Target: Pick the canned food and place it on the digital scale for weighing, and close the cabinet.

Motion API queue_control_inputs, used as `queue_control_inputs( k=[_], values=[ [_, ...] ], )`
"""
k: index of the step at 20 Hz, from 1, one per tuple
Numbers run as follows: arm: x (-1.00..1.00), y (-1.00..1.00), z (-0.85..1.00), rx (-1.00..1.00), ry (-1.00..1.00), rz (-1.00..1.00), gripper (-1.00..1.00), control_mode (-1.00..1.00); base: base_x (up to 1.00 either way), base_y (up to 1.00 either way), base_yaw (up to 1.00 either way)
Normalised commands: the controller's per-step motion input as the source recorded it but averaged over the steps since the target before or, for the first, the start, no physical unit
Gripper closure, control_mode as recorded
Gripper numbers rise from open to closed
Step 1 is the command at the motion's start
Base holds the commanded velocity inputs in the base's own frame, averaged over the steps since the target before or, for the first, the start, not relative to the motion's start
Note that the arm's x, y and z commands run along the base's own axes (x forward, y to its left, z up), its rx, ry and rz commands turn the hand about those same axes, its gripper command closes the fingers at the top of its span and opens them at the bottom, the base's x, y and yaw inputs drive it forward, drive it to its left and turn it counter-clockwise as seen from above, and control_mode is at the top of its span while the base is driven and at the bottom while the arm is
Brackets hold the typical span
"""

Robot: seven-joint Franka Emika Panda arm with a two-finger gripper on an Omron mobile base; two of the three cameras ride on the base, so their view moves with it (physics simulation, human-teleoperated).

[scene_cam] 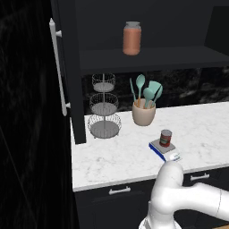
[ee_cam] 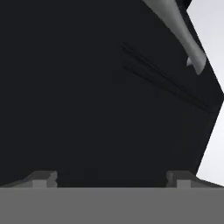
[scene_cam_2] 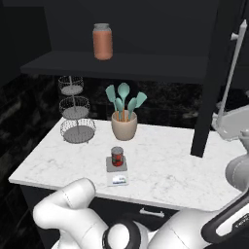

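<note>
cabinet (scene_cam_2: 214,87) closing is the step in hand, i judge: my gripper (ee_cam: 111,177) faces its right door panel, fingers wide apart, holding nothing. next, push that door shut, then the left one. canned food (scene_cam: 165,138) sits on the digital scale (scene_cam: 163,149). utensil crock (scene_cam: 143,112) stands well clear.

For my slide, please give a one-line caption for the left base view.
Can stands on the scale on the marble counter; cabinet door open, jar on its shelf.
</note>
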Motion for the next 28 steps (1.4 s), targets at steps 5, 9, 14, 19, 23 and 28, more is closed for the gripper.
queue_control_inputs(
  k=[5,9,14,19,23,28],
  values=[
    [0.18,1.0,0.61,-0.17,0.02,-0.04,-1.0,-1.0,0.0,0.0,0.0],
    [0.61,1.0,0.29,-0.03,0.21,-0.21,-1.0,-1.0,0.0,0.0,0.0],
    [0.73,1.0,0.0,0.0,0.23,-0.24,-1.0,-1.0,0.0,0.0,0.0],
    [1.0,0.83,-0.06,0.0,0.12,-0.23,-1.0,-1.0,0.0,0.0,0.0],
    [0.84,0.41,0.18,0.0,0.12,-0.16,-1.0,-1.0,0.0,0.0,0.0],
    [0.93,0.3,0.11,0.0,0.09,-0.08,-1.0,-1.0,0.0,0.0,0.0]
  ],
)
